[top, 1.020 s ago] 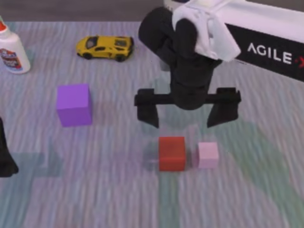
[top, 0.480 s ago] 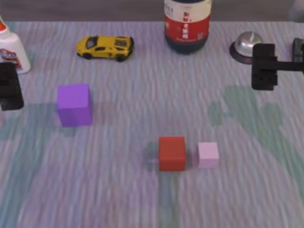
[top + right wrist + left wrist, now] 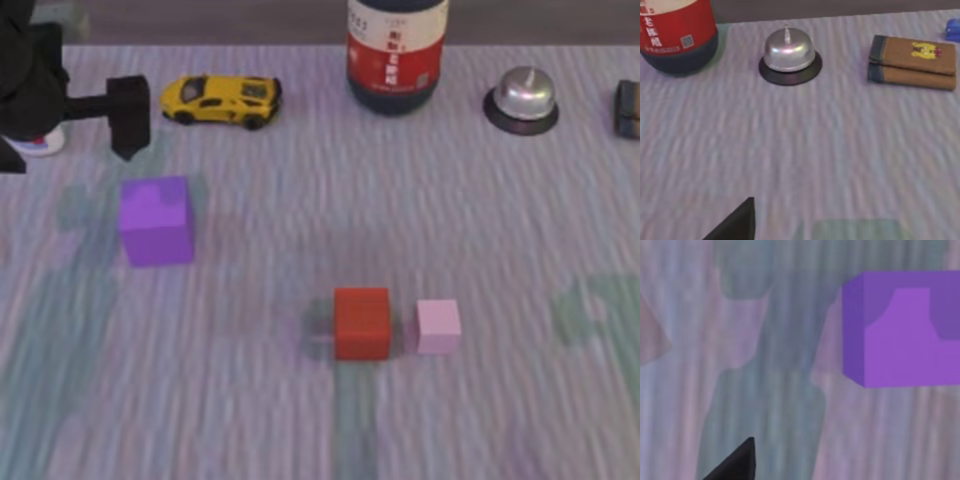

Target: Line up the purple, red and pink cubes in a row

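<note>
The purple cube (image 3: 155, 220) sits at the left of the table and also shows in the left wrist view (image 3: 910, 335). Side by side near the middle front are the red cube (image 3: 361, 322) and the smaller pink cube (image 3: 438, 326), a narrow gap between them. My left gripper (image 3: 40, 120) hovers open at the back left, behind the purple cube, with one finger (image 3: 126, 115) showing and nothing held. My right gripper (image 3: 782, 230) is outside the top view; its wrist view shows a single fingertip (image 3: 742, 222) over bare table, jaws wide.
Along the back stand a yellow toy car (image 3: 220, 100), a dark bottle with a red label (image 3: 396, 55), a silver bell (image 3: 520, 98) and a brown wallet (image 3: 912, 62). A glue bottle (image 3: 38, 145) is mostly hidden under the left gripper.
My left gripper has moved from the left edge toward the back, over the glue bottle. The right arm has withdrawn to the right, out of the top view. The cubes have not moved.
</note>
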